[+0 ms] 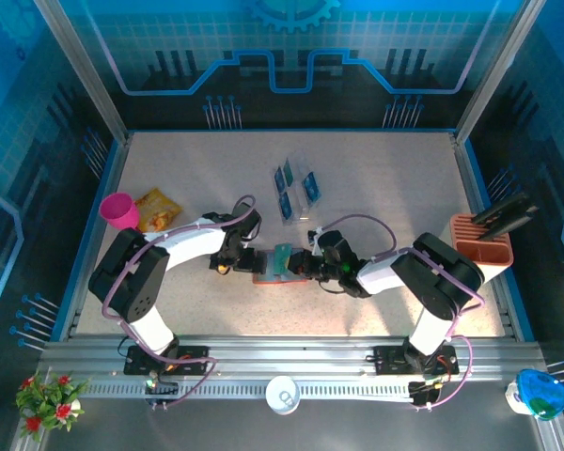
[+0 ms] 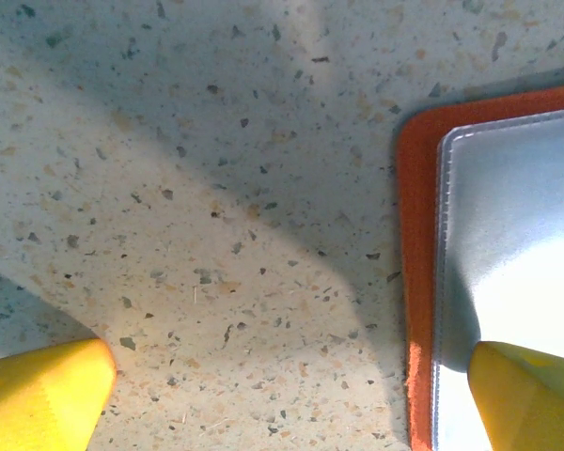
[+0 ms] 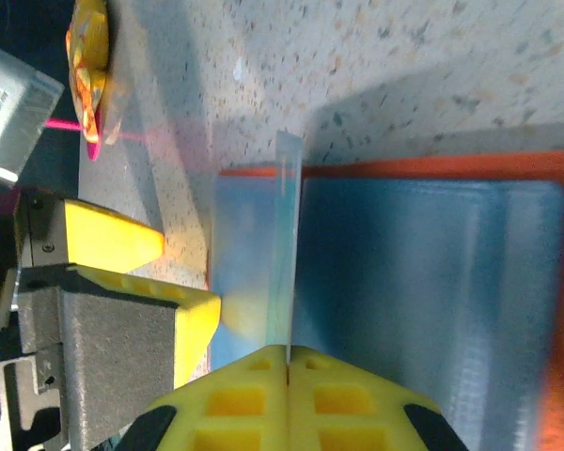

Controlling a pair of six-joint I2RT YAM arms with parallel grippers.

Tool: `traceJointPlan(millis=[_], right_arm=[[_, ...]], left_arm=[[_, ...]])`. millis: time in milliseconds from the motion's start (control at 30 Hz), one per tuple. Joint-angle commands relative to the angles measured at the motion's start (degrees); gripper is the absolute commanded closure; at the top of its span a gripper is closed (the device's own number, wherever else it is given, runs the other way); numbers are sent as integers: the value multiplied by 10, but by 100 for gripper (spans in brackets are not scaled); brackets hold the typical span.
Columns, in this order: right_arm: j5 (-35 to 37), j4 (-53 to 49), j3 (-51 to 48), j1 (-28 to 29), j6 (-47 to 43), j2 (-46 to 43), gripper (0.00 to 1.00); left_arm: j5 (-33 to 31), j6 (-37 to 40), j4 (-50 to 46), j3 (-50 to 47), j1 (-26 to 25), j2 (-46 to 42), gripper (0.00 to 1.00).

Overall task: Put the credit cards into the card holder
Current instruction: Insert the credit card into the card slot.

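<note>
1. The right gripper (image 3: 289, 355) is pressing its yellow fingers together on the near edge of a teal credit card (image 3: 289, 235). It is pinching the card edge-on, so the thin plastic is tilted with its broad face turned up and extending straight out from the fingertips.
2. The card's far end is reaching over the open card holder (image 3: 423, 282), which is lying flat directly beneath and ahead of the fingers. The tilted pose is probably keeping the leading edge free to enter a grey-blue pocket. Whether that edge is already inside a pocket cannot be told.
3. The left gripper (image 2: 287, 404) is facing the right one across the holder, with its fingers spread wide and holding nothing. One fingertip (image 2: 531, 395) is sitting over the holder's clear inner pocket, likely pinning it against sliding. The other is hanging over the bare tabletop (image 2: 169, 188).
4. The other credit cards (image 1: 289, 209) are waiting beyond both grippers, well apart from the holder.
</note>
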Motion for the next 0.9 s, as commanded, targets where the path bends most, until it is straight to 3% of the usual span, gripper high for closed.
traceJointPlan(millis=[0, 367, 867], right_arm=[[-34, 2, 10, -5, -9, 24, 100], [-4, -41, -3, -5, -8, -3, 100], [-29, -112, 5, -4, -25, -15, 100]], left_arm=[[1, -7, -7, -17, -3, 32, 1], [4, -5, -4, -19, -3, 32, 1], [8, -6, 3, -21, -3, 36, 1]])
